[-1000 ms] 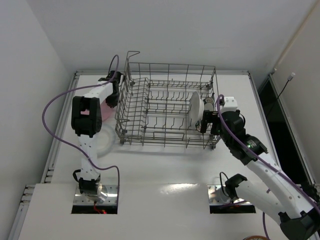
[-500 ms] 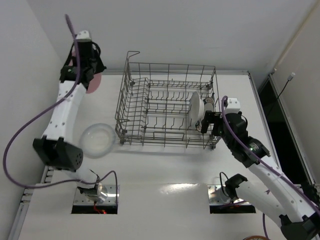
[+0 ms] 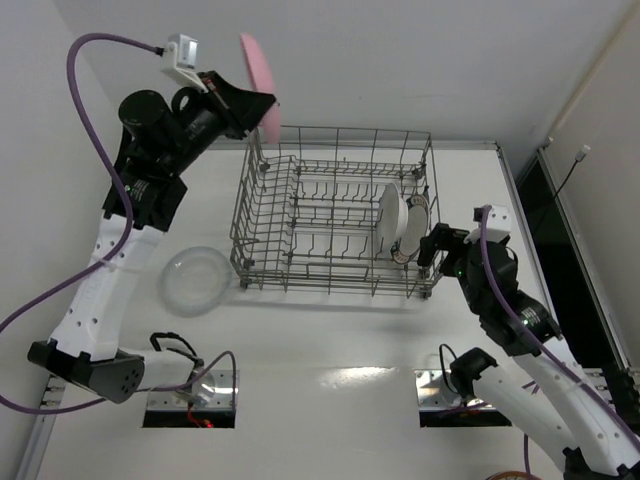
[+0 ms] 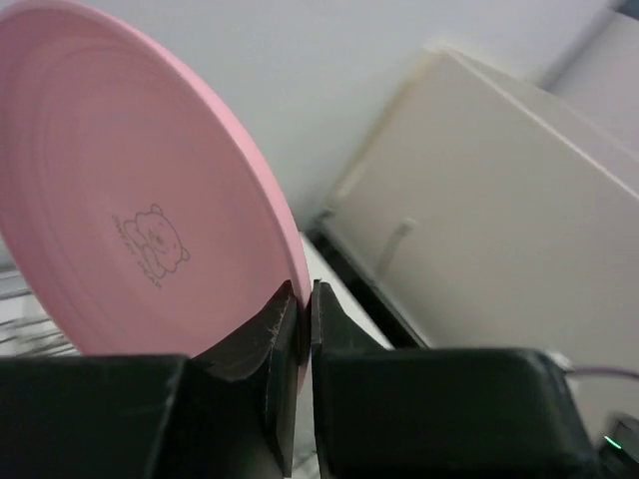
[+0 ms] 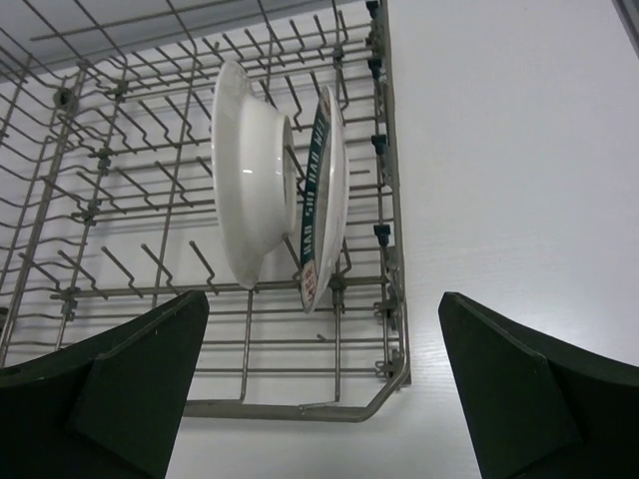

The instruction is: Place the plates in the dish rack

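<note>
My left gripper (image 3: 248, 104) is raised high above the back left corner of the dish rack (image 3: 340, 131) and is shut on the rim of the pink plate (image 3: 257, 84), held on edge. In the left wrist view the jaws (image 4: 305, 311) pinch the pink plate (image 4: 130, 190), which bears a small bear drawing. A plain white plate (image 3: 389, 222) and the patterned plate (image 3: 413, 224) stand upright at the rack's right end. A clear plate (image 3: 197, 280) lies flat on the table left of the rack. My right gripper (image 3: 436, 245) is open and empty just outside the rack's right side.
The right wrist view looks into the rack (image 5: 387, 200) at the white plate (image 5: 250, 190) and the patterned plate (image 5: 325, 195) between tines, my open gripper (image 5: 321, 299) below them. Several tine rows left of these plates hold nothing. A wall rises behind the table.
My left arm has lifted the pink plate from the table's left side and swung it up over the rack's back left corner. My right gripper has backed away from the rack.
</note>
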You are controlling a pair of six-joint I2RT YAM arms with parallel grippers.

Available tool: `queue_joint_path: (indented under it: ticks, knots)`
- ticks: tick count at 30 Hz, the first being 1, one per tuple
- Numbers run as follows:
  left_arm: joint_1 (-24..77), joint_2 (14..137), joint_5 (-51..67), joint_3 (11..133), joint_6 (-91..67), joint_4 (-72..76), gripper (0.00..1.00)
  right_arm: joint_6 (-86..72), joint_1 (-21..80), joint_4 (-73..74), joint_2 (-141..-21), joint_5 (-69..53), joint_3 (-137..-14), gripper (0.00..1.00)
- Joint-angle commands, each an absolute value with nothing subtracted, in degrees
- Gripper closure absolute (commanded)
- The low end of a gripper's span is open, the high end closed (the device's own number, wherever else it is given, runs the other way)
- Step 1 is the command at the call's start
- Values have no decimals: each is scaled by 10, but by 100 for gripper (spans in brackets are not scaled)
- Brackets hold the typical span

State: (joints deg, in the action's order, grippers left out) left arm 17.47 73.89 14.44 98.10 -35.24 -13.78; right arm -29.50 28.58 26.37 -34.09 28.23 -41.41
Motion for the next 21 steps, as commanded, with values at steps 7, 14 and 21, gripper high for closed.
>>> queue_joint_path:
  ticks: [7, 14, 21]
  knots:
    - [307, 785, 328, 903, -479, 125, 100, -335, 282, 283, -327, 312, -407, 0]
    - [347, 873, 387, 844, -549, 250, 100, -335, 282, 301, -273, 340, -417, 0]
    - [352, 903, 374, 794, -555, 266, 100, -335, 282, 306, -255, 340, -417, 0]
